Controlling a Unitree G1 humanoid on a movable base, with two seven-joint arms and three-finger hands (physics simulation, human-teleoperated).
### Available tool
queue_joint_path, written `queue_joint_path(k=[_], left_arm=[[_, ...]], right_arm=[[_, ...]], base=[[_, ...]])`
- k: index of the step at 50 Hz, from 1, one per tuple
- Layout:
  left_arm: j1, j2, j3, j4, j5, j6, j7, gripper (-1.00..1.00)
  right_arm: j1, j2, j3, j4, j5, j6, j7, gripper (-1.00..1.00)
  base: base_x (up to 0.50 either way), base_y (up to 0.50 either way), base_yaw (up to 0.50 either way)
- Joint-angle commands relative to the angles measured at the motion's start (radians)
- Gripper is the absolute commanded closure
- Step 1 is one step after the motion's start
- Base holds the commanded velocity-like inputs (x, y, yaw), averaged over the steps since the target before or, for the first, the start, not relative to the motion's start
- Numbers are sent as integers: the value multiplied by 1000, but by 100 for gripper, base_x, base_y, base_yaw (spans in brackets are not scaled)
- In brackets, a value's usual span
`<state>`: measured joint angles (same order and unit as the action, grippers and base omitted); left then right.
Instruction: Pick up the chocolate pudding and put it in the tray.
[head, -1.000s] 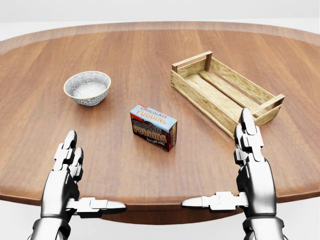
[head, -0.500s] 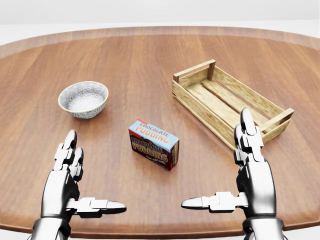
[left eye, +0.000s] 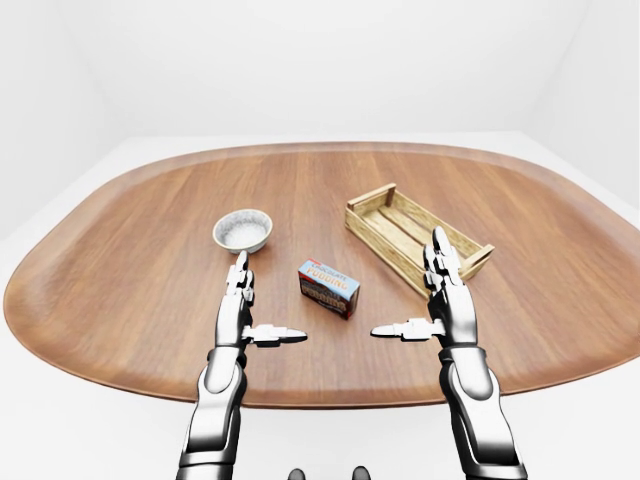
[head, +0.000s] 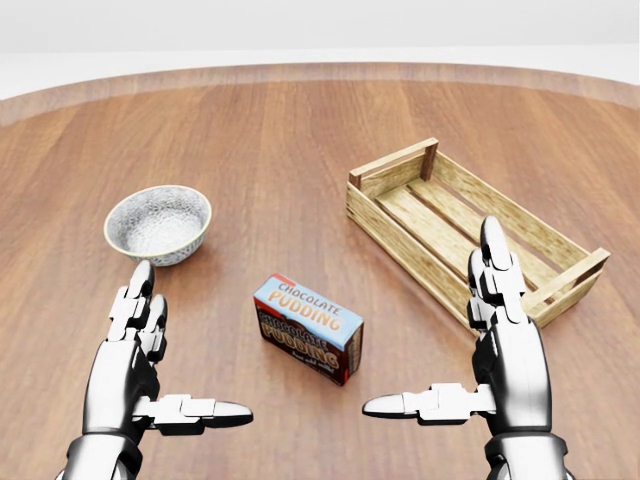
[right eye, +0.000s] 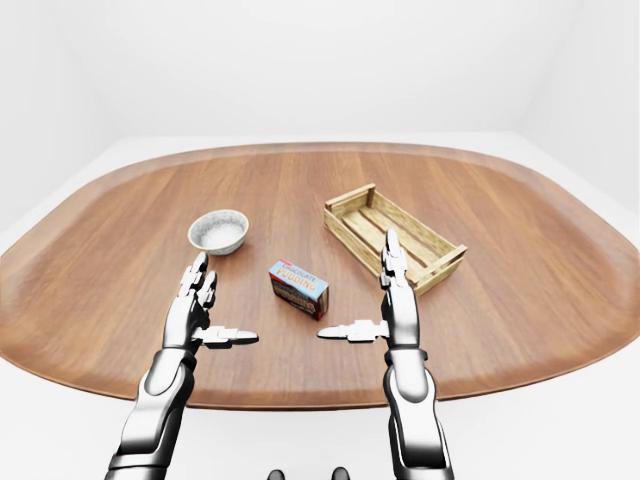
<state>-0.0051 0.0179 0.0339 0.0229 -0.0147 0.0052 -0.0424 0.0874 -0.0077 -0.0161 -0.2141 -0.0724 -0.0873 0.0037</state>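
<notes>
**A:** Where is the chocolate pudding (head: 307, 328)?

**B:** In the head view it lies on the wooden surface (head: 260, 140) just below centre, turned at an angle, with nothing touching it. The tray (head: 470, 231), a slatted wooden crate, lies towards two o'clock from it, near but apart. A small bowl (head: 158, 223) stands towards ten o'clock.

**A:** How would it handle?

**B:** It looks like a small cardboard carton, so I judge it light and fairly stiff, though hard squeezing could dent the panels. The printed faces are probably smooth. I would pinch across the two long side faces, fingers on one and thumb on the other, near the middle.

**A:** And the hands?

**B:** The left robot hand (head: 140, 365) hovers at about eight o'clock from the box, the right robot hand (head: 480, 350) at about four o'clock. Both are spread wide and hold nothing: fingers point towards twelve, thumbs jut inward towards each other. Neither touches the box. The right one is nearer the tray, so it seems the natural choice.
</notes>
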Motion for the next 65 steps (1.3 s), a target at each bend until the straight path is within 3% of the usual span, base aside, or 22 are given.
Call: queue_joint_path(k=[1,19,27,57,65], left_arm=[[-1,0,0,2,-1,0,0,-100],[1,0,1,0,-3,0,-1,-100],[3,-1,0,-12,-3,12,1,-100],[-3,0,0,1,-4,4,-1,-100],[1,0,4,-10,-19,-9,-8,-100]], right_arm=[[1,0,0,-3,0,0,0,-100],[2,0,2,-3,-1,0,4,-100],[0,0,0,-2,1,0,3,-100],[-4,0,1,21,11,0,10,-100],[0,0,4,13,5,0,8,-100]], base=[[22,0,0],[22,0,0],[22,0,0],[16,0,0],[0,0,0]])
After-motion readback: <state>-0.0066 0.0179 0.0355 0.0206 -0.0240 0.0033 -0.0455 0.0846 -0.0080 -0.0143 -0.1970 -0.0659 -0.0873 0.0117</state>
